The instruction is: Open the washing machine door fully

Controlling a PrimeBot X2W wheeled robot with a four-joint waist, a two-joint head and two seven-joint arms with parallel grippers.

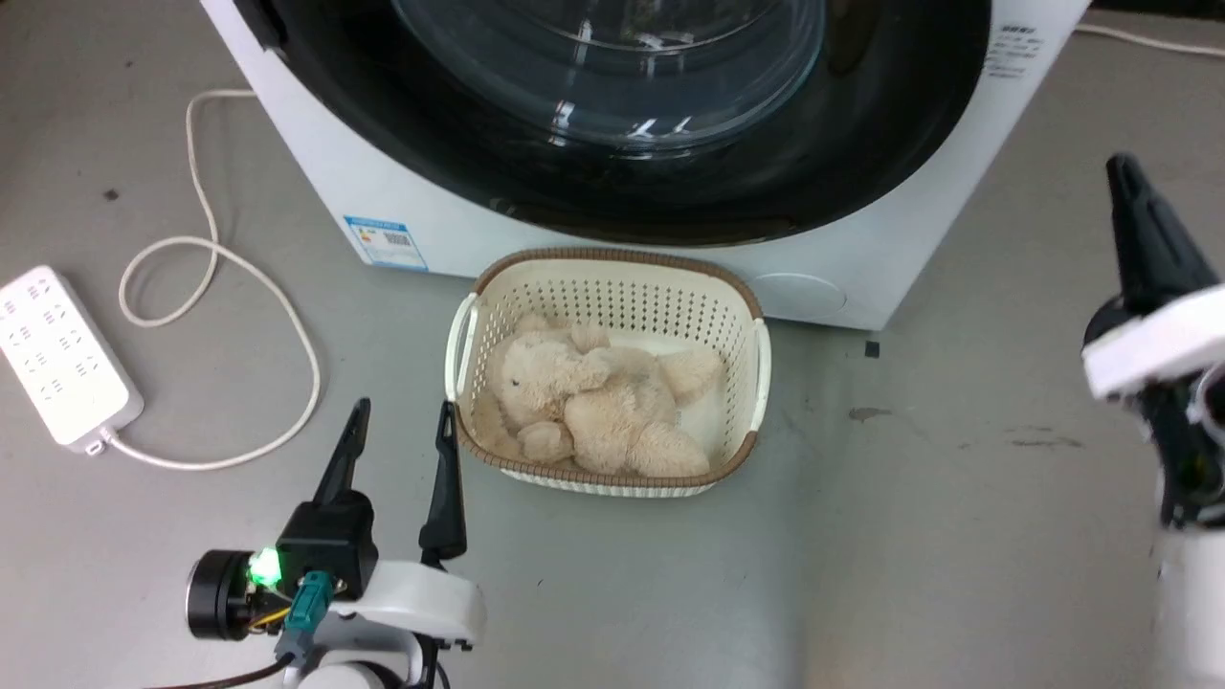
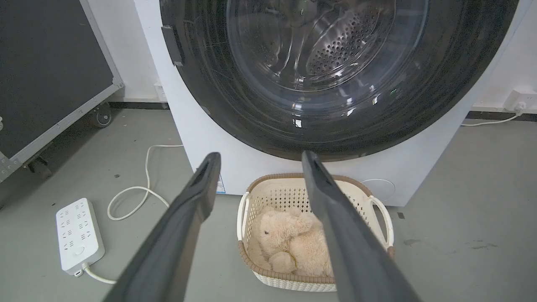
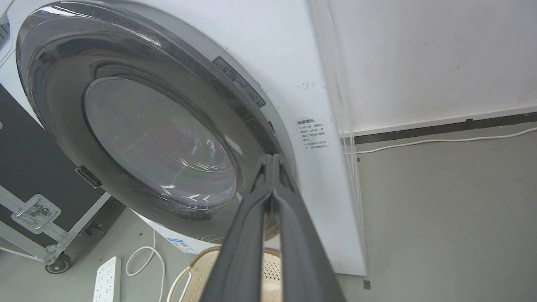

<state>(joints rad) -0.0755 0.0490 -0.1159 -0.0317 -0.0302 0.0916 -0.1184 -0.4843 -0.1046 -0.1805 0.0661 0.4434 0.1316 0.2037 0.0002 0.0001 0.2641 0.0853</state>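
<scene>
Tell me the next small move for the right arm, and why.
Probably ease the right gripper forward to the edge of the large round black-rimmed glass washing machine door: it looks slightly ajar, and the closed fingers point at that rim, seemingly short of it.

Light: bright, even and diffuse in all three views. Small white glints sit low on the glass bowl of the large round washing machine door [image 1: 612, 86], which has a glossy black rim and clear domed glass. Shadows are soft and faint: the grey concrete floor [image 1: 861, 536] darkens slightly below the door, beside the cream perforated plastic basket [image 1: 622, 297]. Far right of the door in the head view, the pale right forearm [image 1: 1191, 612] is smeared and washed out. Wrist views bow straight lines at the edges; the long dark fingers [image 2: 168, 247] of the left gripper [image 2: 258, 159] are soft near the lens.
</scene>
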